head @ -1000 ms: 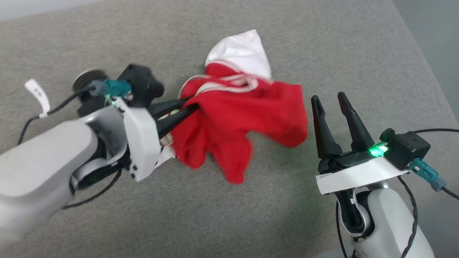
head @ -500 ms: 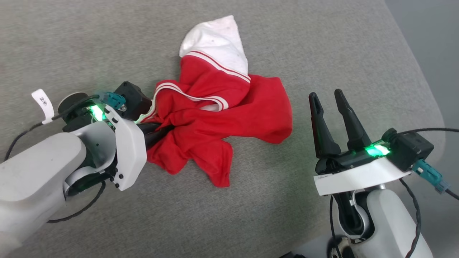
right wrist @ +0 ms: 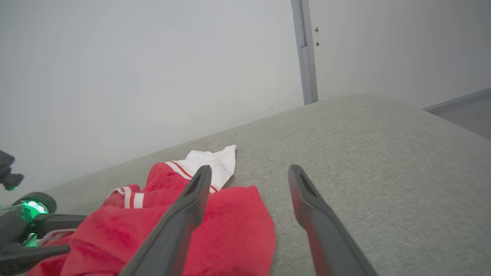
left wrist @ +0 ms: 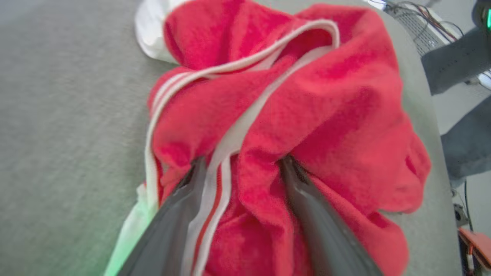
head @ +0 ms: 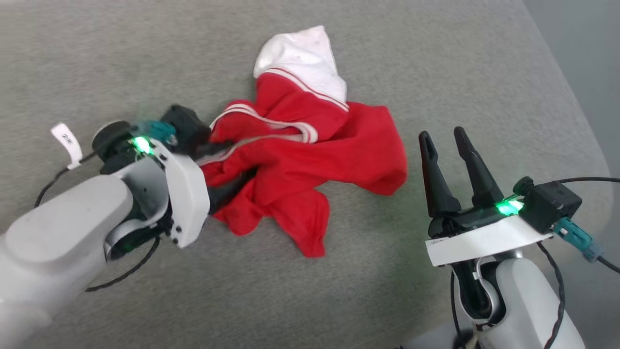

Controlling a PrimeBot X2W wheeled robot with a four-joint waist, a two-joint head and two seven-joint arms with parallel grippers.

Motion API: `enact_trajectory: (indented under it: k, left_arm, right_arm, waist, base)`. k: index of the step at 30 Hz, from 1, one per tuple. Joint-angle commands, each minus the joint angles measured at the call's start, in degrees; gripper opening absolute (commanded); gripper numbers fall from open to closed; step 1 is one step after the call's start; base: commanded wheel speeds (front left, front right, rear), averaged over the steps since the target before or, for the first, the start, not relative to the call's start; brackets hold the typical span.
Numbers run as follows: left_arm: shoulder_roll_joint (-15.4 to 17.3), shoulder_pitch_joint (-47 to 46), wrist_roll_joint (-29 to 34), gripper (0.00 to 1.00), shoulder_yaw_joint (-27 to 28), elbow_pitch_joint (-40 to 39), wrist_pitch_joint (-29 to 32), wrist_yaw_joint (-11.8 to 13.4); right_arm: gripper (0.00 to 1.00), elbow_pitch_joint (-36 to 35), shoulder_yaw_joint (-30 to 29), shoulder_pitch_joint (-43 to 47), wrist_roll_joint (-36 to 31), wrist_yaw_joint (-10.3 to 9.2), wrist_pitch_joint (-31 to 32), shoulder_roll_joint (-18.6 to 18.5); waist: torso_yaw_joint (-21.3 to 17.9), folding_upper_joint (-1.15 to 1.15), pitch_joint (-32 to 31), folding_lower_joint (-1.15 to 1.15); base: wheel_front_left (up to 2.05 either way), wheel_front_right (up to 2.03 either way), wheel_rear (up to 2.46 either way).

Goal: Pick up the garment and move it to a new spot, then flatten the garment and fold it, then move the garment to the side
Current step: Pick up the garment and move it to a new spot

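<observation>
Garment [head: 315,160] crumpled on cushion [head: 436,72], L end effector [left wrist: 242,161] wide

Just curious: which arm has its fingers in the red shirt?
The left arm's fingers are pushed into the shirt; the right arm's fingers stand clear beside it.

Soft cloth on rough cloth, hard plastic beside it.
I see the garment [head: 310,160] as a matt red knit with a fine fuzzy grain, its white sleeve end [head: 305,58] equally matt; the grey cushion [head: 436,72] is coarse woven fabric. The fingers [head: 477,169] of the right gripper [head: 442,132] look like dark matt plastic, the wrist shell [head: 479,240] white, smooth, slightly glossy.
</observation>
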Motion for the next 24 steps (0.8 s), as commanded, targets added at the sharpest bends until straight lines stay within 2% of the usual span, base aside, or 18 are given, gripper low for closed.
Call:
enact_trajectory:
  k: [1,4,8,14,19,24]
  left_arm:
    - [0.7,-0.1,-1.6,1.00,-0.3,1.3,-0.9,0.7]
    - [-1.7,-1.1,-5.0,1.00,-0.2,0.2,-5.1,0.5]
    - [-2.3,0.1,-8.7,1.00,-0.2,-0.7,-10.1,0.5]
    - [-2.9,6.0,-15.8,1.00,0.1,5.7,-20.2,0.5]
    - [-5.1,13.6,-20.3,1.00,4.4,12.5,-22.7,0.5]
    - [-7.0,22.6,-18.3,1.00,15.5,15.9,-22.8,0.5]
  right_arm:
    - [1.00,0.3,-0.1,-0.3,-0.6,-0.02,-0.1,0.0]
    - [1.00,1.9,-1.5,-0.9,-2.6,-0.02,-0.2,0.0]
    - [1.00,4.2,-3.5,-1.5,-5.8,-0.02,-0.1,0.0]
    - [1.00,8.2,-6.7,-1.0,-10.1,-0.02,-0.1,0.0]
    - [1.00,10.5,-11.1,0.8,-13.0,-0.02,-0.1,0.0]
    - [1.00,10.4,-15.3,3.9,-15.0,-0.02,-0.1,0.0]
  waist:
    - [2.5,0.00,-2.2,0.00]
    - [5.8,0.00,-4.4,0.00]
    - [10.2,0.00,-7.0,0.00]
    - [16.0,0.00,-11.6,0.00]
    - [21.1,0.00,-14.9,0.00]
    - [25.7,0.00,-17.6,0.00]
  base:
    - [0.00,0.00,0.00]
    - [0.00,0.00,0.00]
    - [0.00,0.00,0.00]
    - [0.00,0.00,0.00]
    - [0.00,0.00,0.00]
    - [0.00,0.00,0.00]
